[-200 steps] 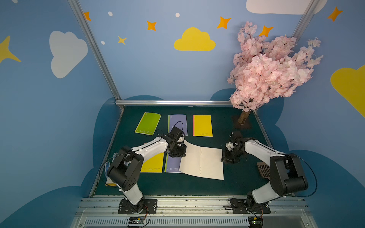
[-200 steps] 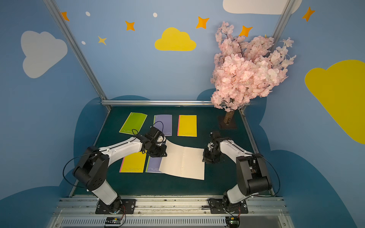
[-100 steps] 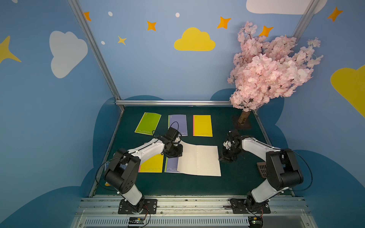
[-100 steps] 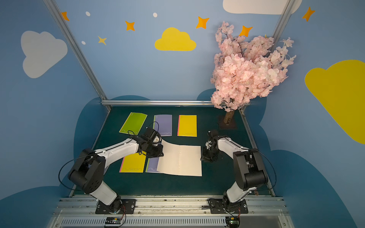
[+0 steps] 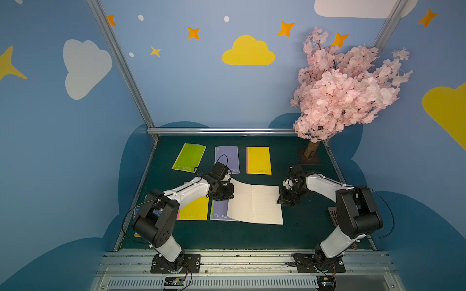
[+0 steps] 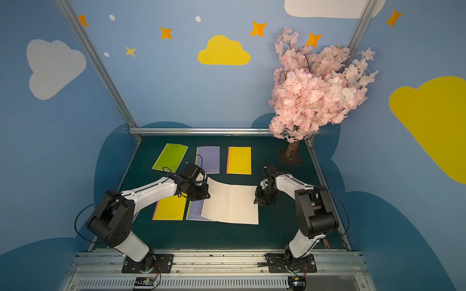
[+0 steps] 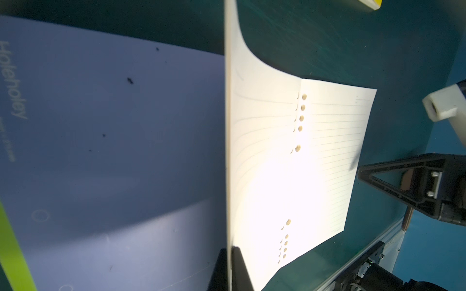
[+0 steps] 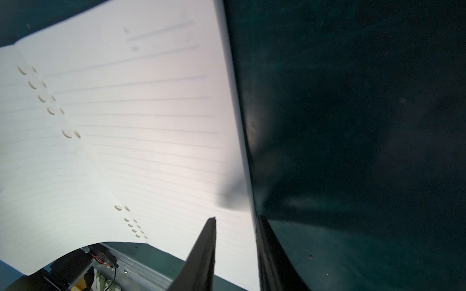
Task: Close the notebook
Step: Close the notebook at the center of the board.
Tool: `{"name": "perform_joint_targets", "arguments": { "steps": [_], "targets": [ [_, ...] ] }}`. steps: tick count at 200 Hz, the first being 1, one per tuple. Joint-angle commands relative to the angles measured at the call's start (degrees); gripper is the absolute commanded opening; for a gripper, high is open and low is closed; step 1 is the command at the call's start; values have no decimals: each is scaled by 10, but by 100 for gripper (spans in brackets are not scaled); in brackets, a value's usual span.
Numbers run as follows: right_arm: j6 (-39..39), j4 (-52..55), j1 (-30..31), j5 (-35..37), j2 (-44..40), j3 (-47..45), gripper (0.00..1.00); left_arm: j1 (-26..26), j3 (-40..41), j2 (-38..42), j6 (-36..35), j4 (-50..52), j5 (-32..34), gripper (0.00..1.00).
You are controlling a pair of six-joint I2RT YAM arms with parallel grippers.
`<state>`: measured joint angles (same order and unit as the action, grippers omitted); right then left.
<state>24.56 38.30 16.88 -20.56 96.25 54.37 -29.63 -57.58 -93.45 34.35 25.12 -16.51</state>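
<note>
The open notebook [image 5: 254, 204] [image 6: 230, 204] lies in the middle of the green mat, its white lined pages facing up. My left gripper [image 5: 227, 195] [image 6: 204, 194] is shut on the outer edge of its left leaf [image 7: 228, 151], which curls up off the mat. In the left wrist view the black fingertips [image 7: 237, 262] pinch that edge. My right gripper [image 5: 281, 200] [image 6: 257, 200] is at the notebook's right edge [image 8: 239, 126]. Its jaws stand apart [image 8: 237, 219], with one finger [image 8: 206, 241] over the page and one at the edge.
Green [image 5: 189, 157], lilac [image 5: 226, 156] and yellow [image 5: 258, 160] closed notebooks lie in a back row. A yellow one [image 5: 194, 211] and a lilac one [image 5: 219, 214] lie front left, the lilac partly under the open notebook. A pink blossom tree [image 5: 338, 95] stands back right.
The notebook has slid a little left and away from the front. Both grippers moved with it, and the left leaf still curls up.
</note>
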Motion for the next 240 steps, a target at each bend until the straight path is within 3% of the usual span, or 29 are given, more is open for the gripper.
{"name": "perform_joint_targets", "arguments": {
  "steps": [1, 127, 240],
  "targets": [
    [-5, -1, 5, -6, 12, 16, 30, 3, 3, 11, -1, -5, -8, 8],
    [-10, -12, 7, -18, 55, 38, 29, 3, -6, 15, -10, -2, -18, 12],
    [-11, -11, 8, -18, 53, 39, 29, -3, -12, 49, -13, -11, -15, 23]
  ]
}}
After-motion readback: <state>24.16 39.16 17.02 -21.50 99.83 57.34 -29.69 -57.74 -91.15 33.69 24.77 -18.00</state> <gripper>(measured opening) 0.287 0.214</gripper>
